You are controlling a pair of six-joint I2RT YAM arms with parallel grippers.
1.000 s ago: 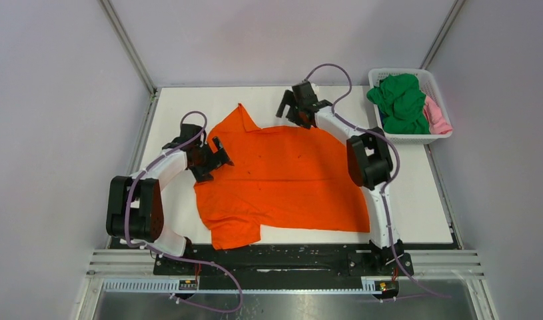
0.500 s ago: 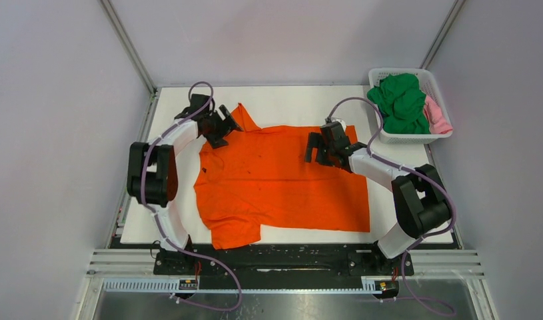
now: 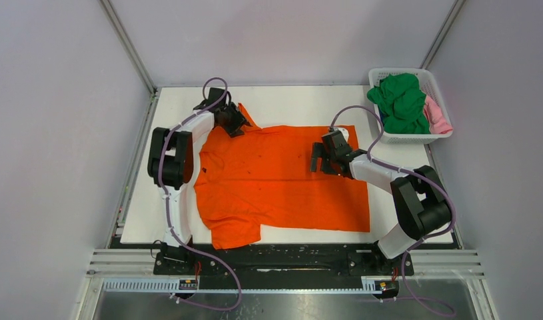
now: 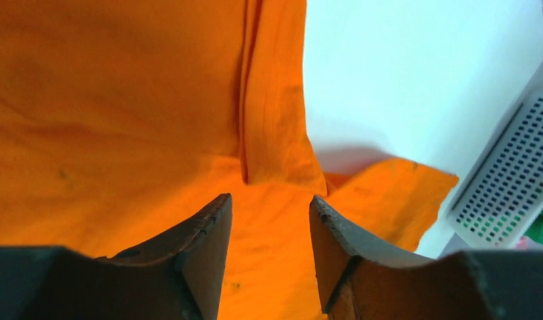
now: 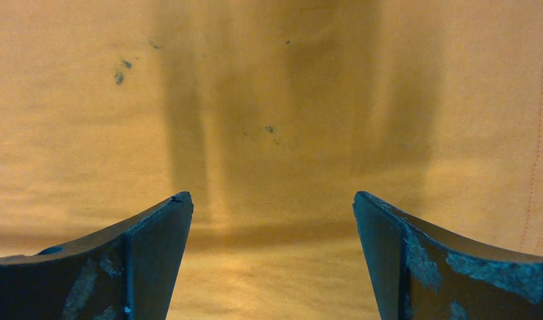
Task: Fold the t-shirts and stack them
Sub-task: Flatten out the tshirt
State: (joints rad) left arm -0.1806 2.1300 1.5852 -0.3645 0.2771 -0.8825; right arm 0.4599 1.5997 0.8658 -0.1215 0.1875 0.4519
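Observed from the near side of the cell.

1. A bright orange short-sleeved cloth t-shirt (image 3: 282, 187) lies spread and mostly flat on the white bench (image 3: 282, 100). Its collar end is on the left arm's side and its hem on the right arm's side. One sleeve points to the far side and the other to the near side.

2. The left gripper (image 3: 232, 120) is over the orange t-shirt's far sleeve. In the wrist view its fingers stand a narrow gap apart with nothing between them. A folded strip of the orange cloth lies just past the tips. Whether the tips touch the cloth cannot be told.

3. The right gripper (image 3: 320, 157) is over the orange t-shirt's body, near its far hem-side corner. Its fingers are spread wide and hold nothing. Below them is flat orange cloth with a few dark specks, and their shadows fall on it.

4. A white plastic lattice basket (image 3: 378, 73) stands beyond the orange t-shirt's far hem-side corner, apart from it. Inside are a crumpled green t-shirt (image 3: 402, 100) and a pink t-shirt (image 3: 438, 119). The pink one is on the side away from the orange t-shirt.
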